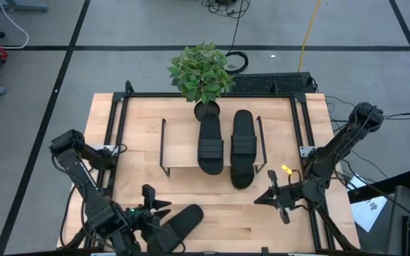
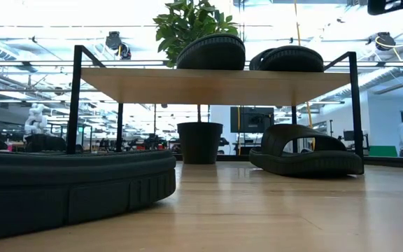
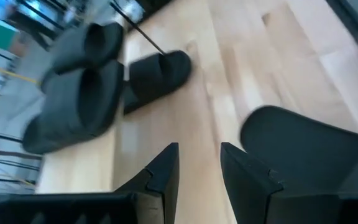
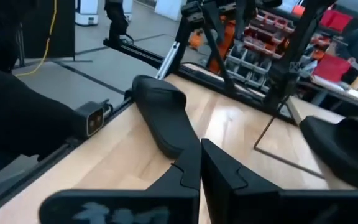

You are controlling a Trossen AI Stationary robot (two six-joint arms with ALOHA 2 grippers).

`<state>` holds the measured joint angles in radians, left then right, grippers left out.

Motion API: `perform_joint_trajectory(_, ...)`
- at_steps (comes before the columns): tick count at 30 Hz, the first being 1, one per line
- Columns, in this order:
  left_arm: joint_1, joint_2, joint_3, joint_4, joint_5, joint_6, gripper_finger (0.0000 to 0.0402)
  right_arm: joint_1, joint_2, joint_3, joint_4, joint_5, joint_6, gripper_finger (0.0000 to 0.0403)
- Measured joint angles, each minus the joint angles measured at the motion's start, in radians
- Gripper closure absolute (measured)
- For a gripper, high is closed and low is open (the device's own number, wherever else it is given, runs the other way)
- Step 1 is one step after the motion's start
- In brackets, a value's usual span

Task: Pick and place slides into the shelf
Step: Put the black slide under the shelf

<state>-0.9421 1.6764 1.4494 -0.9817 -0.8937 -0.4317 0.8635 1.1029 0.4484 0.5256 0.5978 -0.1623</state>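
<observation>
Two black slides [image 1: 211, 144] [image 1: 244, 131] lie soles down on the plank top of the shelf [image 1: 180, 146]. A third slide [image 2: 306, 154] rests on the table under the shelf's right end. The fourth slide [image 1: 181, 222] lies flat on the table near the front edge. My left gripper [image 1: 155, 199] hovers just left of this slide [image 3: 303, 143], open, with only bare table between its fingers [image 3: 163, 168]. My right gripper [image 1: 260, 199] hangs shut and empty above the table's right front, pointing toward the left.
A potted plant [image 1: 201, 75] stands behind the shelf at the table's far edge. The shelf's thin dark end frames [image 1: 164, 146] rise from the table. A small yellow piece [image 1: 287, 170] lies near the right arm. The fourth slide lies between the grippers.
</observation>
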Motion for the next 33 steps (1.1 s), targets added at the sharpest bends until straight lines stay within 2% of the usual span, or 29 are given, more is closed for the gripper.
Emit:
perform_joint_trajectory(3, -0.004, 0.004, 0.000, 0.000, 0.051, -0.043, 0.0284, -0.006, 0.065, 0.015, 0.050, -0.002, -0.012, 0.0403)
perform_joint_trajectory(7, -0.049, 0.007, -0.029, 0.013, 0.092, -0.119, 0.0284, -0.039, 0.170, 0.099, 0.077, -0.098, -0.064, 0.0403)
perform_joint_trajectory(12, -0.141, 0.009, -0.099, 0.126, 0.143, -0.245, 0.0284, -0.065, 0.255, 0.166, 0.055, -0.127, -0.088, 0.0403)
perform_joint_trajectory(15, -0.195, 0.007, -0.131, 0.293, 0.149, -0.260, 0.0284, -0.066, 0.264, 0.170, 0.060, -0.126, -0.090, 0.0403)
perform_joint_trajectory(21, -0.309, 0.023, -0.205, 0.643, 0.130, -0.122, 0.0284, -0.064, 0.242, 0.171, 0.063, -0.125, -0.058, 0.0403)
perform_joint_trajectory(28, -0.325, 0.112, -0.221, 0.647, -0.004, -0.122, 0.0284, -0.066, 0.239, 0.171, 0.063, -0.123, -0.070, 0.0403)
perform_joint_trajectory(31, -0.302, 0.144, -0.221, 0.636, 0.020, -0.179, 0.0284, -0.071, 0.239, 0.171, 0.079, -0.123, -0.090, 0.0403)
perform_joint_trajectory(33, -0.288, 0.157, -0.221, 0.609, 0.084, -0.232, 0.0284, -0.075, 0.239, 0.171, 0.088, -0.123, -0.090, 0.0403)
